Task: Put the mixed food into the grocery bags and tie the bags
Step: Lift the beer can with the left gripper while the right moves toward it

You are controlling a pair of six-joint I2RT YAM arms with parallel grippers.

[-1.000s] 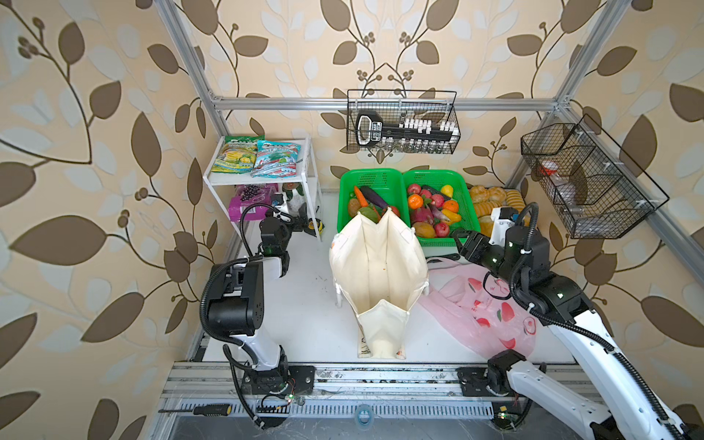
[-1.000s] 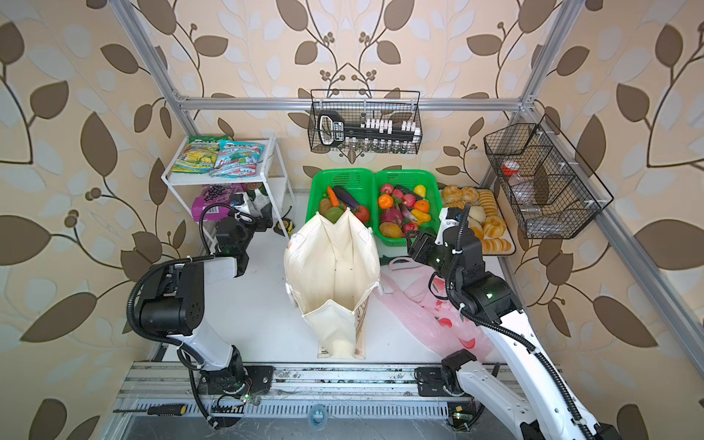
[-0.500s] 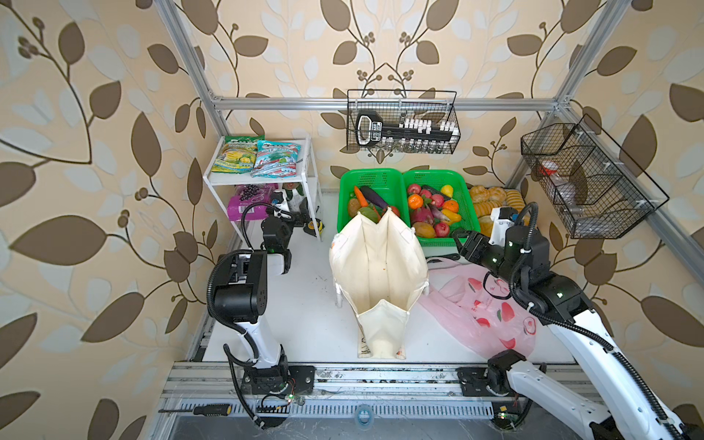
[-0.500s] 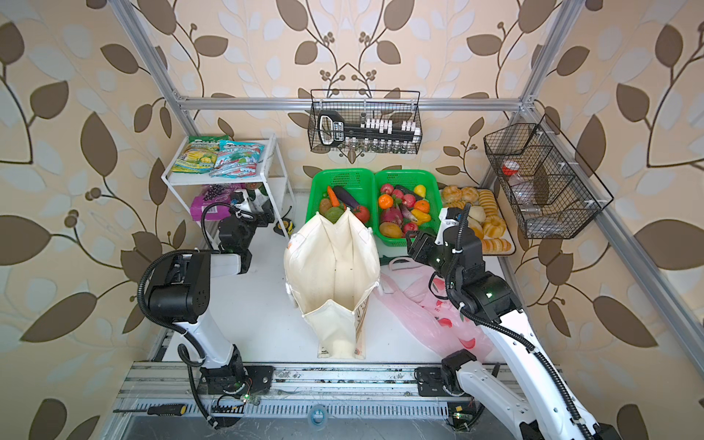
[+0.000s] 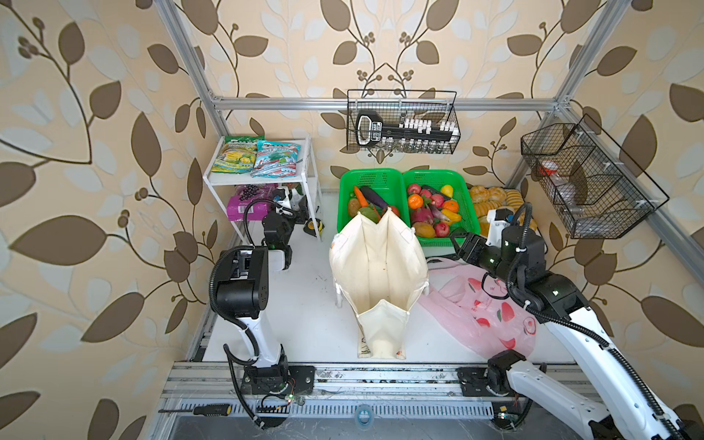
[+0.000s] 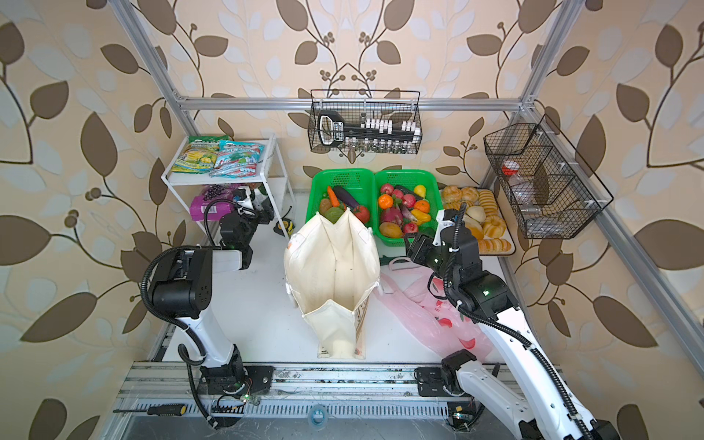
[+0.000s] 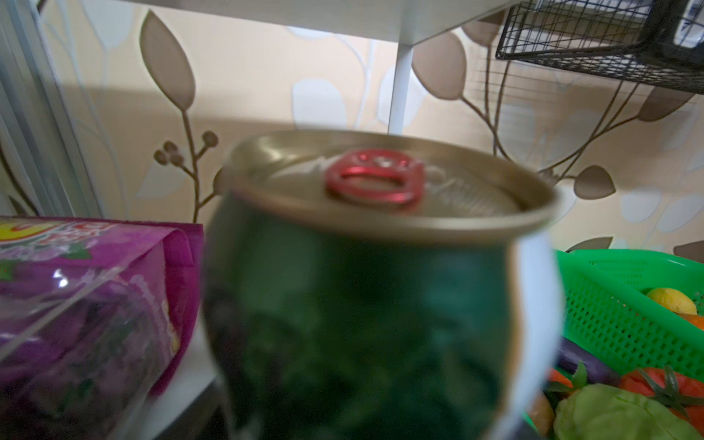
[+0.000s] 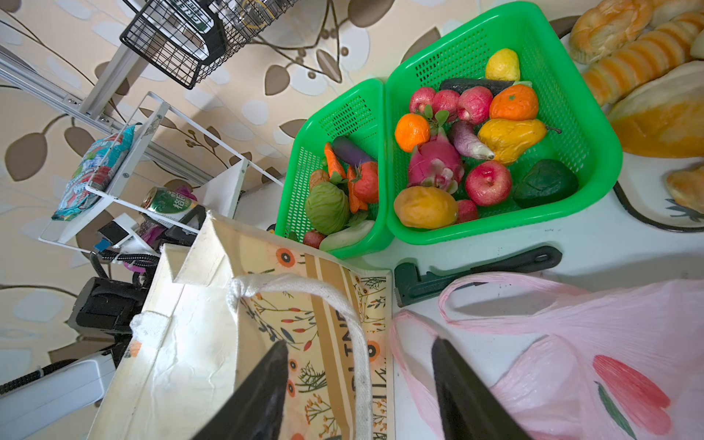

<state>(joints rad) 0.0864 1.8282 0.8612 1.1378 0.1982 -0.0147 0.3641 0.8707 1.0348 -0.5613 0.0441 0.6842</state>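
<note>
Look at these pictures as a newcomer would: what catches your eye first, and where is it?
The cream tote stands open mid-table, a pink plastic bag lying flat on its right in both top views. Behind them, two green baskets brim with bright fruit and vegetables. A green can with a red pull tab fills the left wrist view.

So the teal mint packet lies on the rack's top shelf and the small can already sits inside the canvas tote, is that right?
Not quite: the small can is not in the canvas tote; it sits under the rack's top shelf, beside the purple packet, as the left wrist view shows. The teal mint packet does lie on that top shelf.
</note>
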